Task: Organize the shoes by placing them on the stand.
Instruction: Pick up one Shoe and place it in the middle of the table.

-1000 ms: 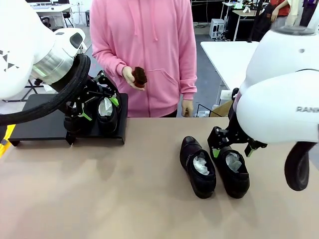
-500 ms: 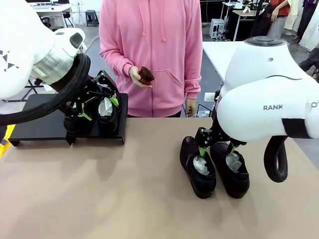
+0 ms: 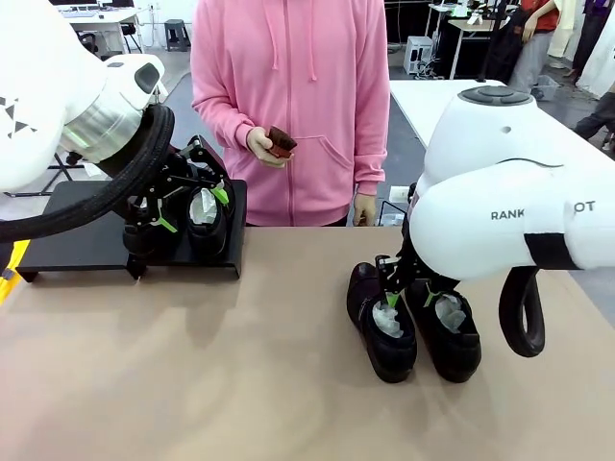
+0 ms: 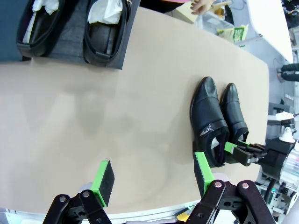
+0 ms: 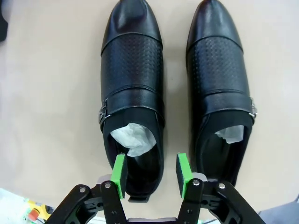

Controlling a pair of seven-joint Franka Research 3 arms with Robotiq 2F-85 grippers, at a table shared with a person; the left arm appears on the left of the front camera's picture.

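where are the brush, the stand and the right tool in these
brush (image 3: 280, 142): front view, middle of its brown body
stand (image 3: 82, 245): front view, bare part of its black top
right tool (image 5: 150, 173): right wrist view, midway between its green pads

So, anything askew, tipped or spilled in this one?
Nothing stands out. Two shoes sit upright side by side on the stand. The other two lie parallel on the table, each with its paper stuffing inside. None is tipped.
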